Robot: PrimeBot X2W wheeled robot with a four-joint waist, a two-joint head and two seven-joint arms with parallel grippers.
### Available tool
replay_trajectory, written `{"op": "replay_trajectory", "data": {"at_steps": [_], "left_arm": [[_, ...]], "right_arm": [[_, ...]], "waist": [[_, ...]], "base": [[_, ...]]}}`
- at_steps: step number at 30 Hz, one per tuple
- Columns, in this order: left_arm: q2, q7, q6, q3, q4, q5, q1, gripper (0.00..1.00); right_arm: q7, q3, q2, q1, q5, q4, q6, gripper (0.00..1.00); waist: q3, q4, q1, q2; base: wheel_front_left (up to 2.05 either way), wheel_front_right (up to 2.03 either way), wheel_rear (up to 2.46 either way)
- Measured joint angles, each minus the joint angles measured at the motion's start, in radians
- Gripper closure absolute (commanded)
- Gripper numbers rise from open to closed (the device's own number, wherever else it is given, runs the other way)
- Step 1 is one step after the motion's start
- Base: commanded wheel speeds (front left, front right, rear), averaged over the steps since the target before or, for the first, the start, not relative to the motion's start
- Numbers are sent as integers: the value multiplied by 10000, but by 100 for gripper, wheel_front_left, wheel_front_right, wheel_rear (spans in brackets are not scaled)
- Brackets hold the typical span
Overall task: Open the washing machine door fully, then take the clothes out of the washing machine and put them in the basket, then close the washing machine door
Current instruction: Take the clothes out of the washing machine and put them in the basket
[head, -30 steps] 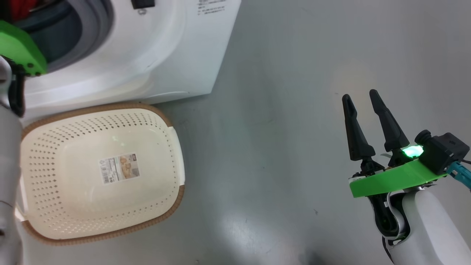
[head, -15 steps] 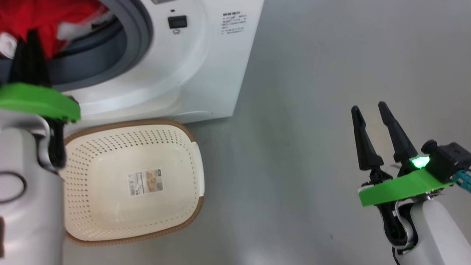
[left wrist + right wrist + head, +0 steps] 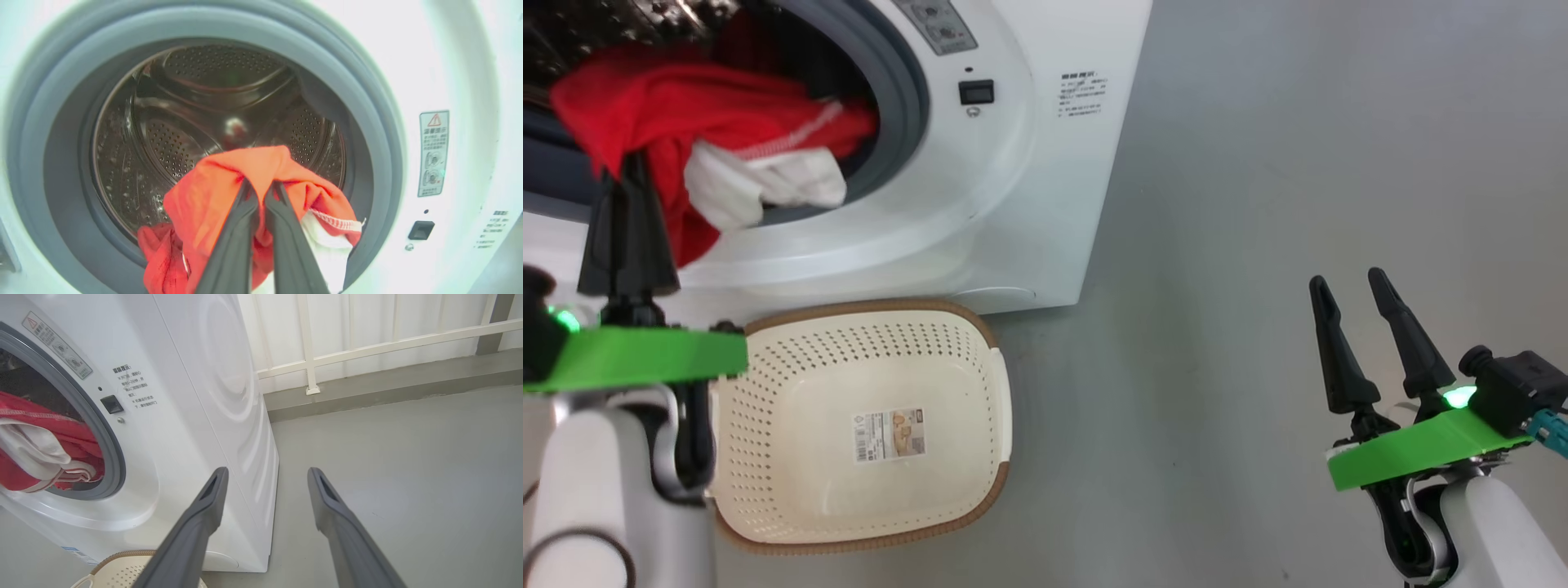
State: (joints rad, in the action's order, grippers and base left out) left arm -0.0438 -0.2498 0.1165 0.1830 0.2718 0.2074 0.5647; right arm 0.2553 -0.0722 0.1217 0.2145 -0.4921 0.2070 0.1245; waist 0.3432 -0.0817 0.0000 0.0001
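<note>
My left gripper (image 3: 625, 167) (image 3: 261, 188) is shut on the clothes (image 3: 686, 122) (image 3: 229, 183), a bright red garment with white panels that hangs over the grey gasket at the mouth of the washing machine (image 3: 1013, 163) (image 3: 449, 61). The red fabric also shows in the opening in the right wrist view (image 3: 45, 453). The perforated steel drum (image 3: 184, 122) lies behind it. The cream basket (image 3: 866, 425) with its brown rim stands on the floor just below the opening, holding nothing but its paper label. My right gripper (image 3: 1352, 286) (image 3: 265, 473) is open over bare floor at the right. The door is out of view.
Grey floor (image 3: 1258, 163) stretches to the right of the washer. A white railing (image 3: 367, 347) and a low kerb (image 3: 388, 388) run behind it. A black latch slot (image 3: 976, 91) sits on the washer front beside the opening.
The head camera has tilted up, so the washer opening and drum come into view. My left gripper has drawn back from the drum with the red garment, now draped over the gasket.
</note>
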Motion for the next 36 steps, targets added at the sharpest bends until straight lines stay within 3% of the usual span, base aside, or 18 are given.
{"op": "replay_trajectory", "data": {"at_steps": [11, 17, 27, 36], "left_arm": [[127, -67, 67, -520, -2755, 79, -1822, 100], [123, -71, -382, -1114, -3386, 357, -2357, 100], [117, -69, -646, -1367, -1827, 1087, -2967, 100], [115, -67, -527, -1381, 571, 1185, -2682, 100]], "right_arm": [[0, 142, 33, -281, 0, 6, 0, 0], [0, 142, 42, -278, 0, -6, 0, 0], [0, 29, 40, -253, 0, -84, 0, 0], [0, 54, 35, 168, 0, -255, 0, 0]], "waist": [[-347, 305, 0, 0], [-324, 395, 0, -1], [143, 323, -1, 0], [926, 217, 0, 0]], "base": [[0, 0, 0], [0, 0, 0], [0, 0, 0], [0, 0, 0]]}}
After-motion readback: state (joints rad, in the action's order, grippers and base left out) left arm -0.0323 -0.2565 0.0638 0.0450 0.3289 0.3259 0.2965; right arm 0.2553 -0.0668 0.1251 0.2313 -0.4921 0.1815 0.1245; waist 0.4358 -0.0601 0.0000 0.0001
